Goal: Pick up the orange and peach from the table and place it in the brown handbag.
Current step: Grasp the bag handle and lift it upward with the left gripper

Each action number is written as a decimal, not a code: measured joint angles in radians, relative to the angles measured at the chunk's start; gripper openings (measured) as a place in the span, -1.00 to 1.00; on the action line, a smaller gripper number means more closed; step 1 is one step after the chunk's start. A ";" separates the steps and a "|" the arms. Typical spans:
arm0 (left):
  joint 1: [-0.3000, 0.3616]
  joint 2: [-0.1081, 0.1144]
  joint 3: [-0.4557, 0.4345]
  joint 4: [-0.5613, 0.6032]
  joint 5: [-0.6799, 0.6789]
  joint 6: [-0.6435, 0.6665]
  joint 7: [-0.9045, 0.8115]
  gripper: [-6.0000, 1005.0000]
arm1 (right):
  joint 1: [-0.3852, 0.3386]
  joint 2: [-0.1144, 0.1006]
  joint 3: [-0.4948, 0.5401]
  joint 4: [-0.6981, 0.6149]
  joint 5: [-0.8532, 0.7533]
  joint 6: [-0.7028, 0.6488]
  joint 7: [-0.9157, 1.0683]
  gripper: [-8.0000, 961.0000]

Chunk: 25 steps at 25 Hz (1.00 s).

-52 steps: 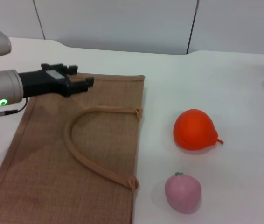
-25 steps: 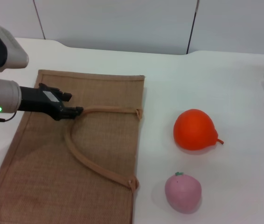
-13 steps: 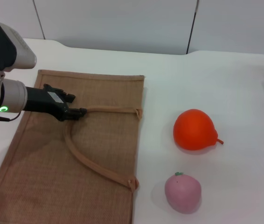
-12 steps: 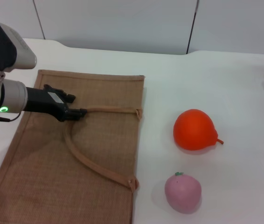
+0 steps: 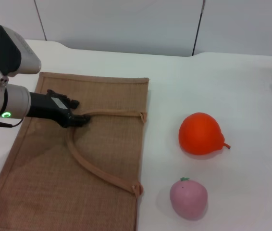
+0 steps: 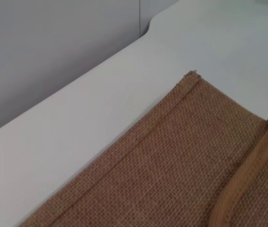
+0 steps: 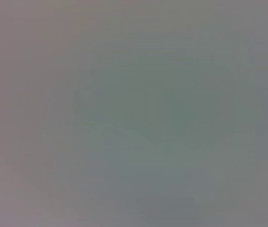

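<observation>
Fruit, orange (image 5: pixel 200 133) and peach (image 5: pixel 188 198), lies outside flat brown handbag (image 5: pixel 40 187).

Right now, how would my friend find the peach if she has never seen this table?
Start at the big brown handbag lying flat on the white table. Just off its right side sit two toy fruits; the peach is the one closer to the robot. It is pale pink and smaller than the bright orange beyond it.

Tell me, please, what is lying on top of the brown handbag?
On the brown handbag lie its loop handle and the left claw at the handle's bend. Its inside is hidden.
</observation>
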 joint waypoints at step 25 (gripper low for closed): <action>-0.010 0.000 -0.011 -0.018 -0.003 0.004 -0.018 -0.48 | 0.001 0.000 0.000 -0.003 0.000 0.000 0.000 0.41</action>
